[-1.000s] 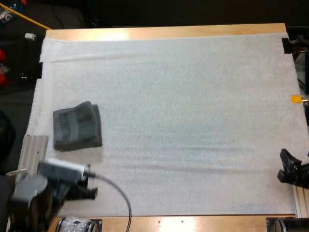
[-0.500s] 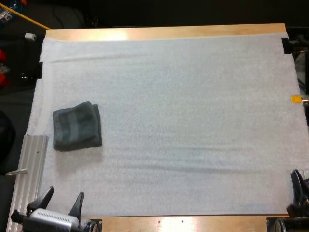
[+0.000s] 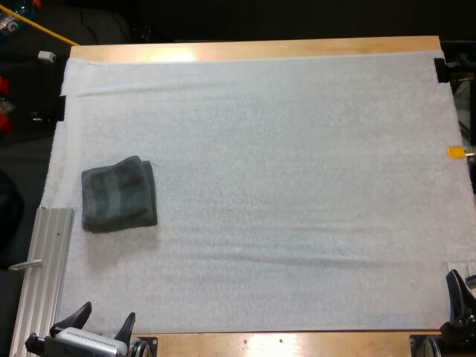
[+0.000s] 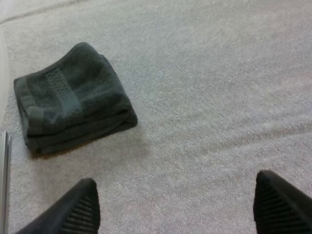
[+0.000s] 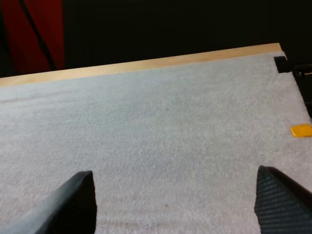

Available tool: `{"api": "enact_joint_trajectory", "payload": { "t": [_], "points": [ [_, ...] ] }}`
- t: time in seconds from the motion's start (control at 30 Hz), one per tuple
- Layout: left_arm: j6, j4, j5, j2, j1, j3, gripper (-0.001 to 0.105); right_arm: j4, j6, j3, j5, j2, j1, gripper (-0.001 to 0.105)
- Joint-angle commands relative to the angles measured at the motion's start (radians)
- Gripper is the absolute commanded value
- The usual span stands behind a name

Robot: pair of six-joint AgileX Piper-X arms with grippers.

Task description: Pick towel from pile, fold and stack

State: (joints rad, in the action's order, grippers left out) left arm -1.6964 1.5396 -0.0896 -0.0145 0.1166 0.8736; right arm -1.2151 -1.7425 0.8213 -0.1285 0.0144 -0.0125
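Observation:
A dark grey-green towel (image 3: 119, 195) lies folded on the left side of the white mat (image 3: 282, 163). My left gripper (image 3: 103, 321) sits at the mat's near left edge, well short of the towel, its fingers spread apart and empty. In the left wrist view the folded towel (image 4: 73, 100) rests beyond the two open fingertips (image 4: 80, 207). My right gripper (image 3: 459, 297) is at the mat's near right corner. In the right wrist view my right gripper (image 5: 175, 202) stands open over bare mat (image 5: 161, 136).
A ribbed metal rail (image 3: 46, 260) runs along the mat's left near side. The wooden table edge (image 3: 253, 49) borders the far side, with dark space beyond. The mat stretches bare from the towel across to the right.
My left arm has drawn back toward the near left edge and now holds its fingers spread. My right arm has retreated toward the near right corner. The towel has stayed put.

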Motion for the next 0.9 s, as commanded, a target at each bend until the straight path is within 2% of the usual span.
{"api": "enact_joint_trajectory", "payload": {
  "t": [0.0,0.17,0.4,0.63,0.87],
  "points": [
    [0.000,-0.011,-0.004,-0.140,0.001,0.002,0.063,0.003,-0.006,0.000,-0.005,0.040,0.004,0.066],
    [0.057,-0.185,-0.004,-0.140,0.001,-0.037,0.063,0.081,-0.010,-0.021,-0.003,0.040,0.004,0.066],
    [0.057,-0.452,-0.004,-0.138,0.001,-0.173,0.063,0.211,-0.010,-0.073,-0.003,0.038,0.004,0.066],
    [0.057,-0.538,-0.004,-0.137,0.001,-0.300,0.063,0.235,-0.010,-0.140,-0.003,0.038,0.004,0.066],
    [0.057,-0.551,-0.004,-0.137,0.001,-0.344,0.063,0.229,-0.010,-0.221,-0.003,0.038,0.004,0.066]
  ]
}}
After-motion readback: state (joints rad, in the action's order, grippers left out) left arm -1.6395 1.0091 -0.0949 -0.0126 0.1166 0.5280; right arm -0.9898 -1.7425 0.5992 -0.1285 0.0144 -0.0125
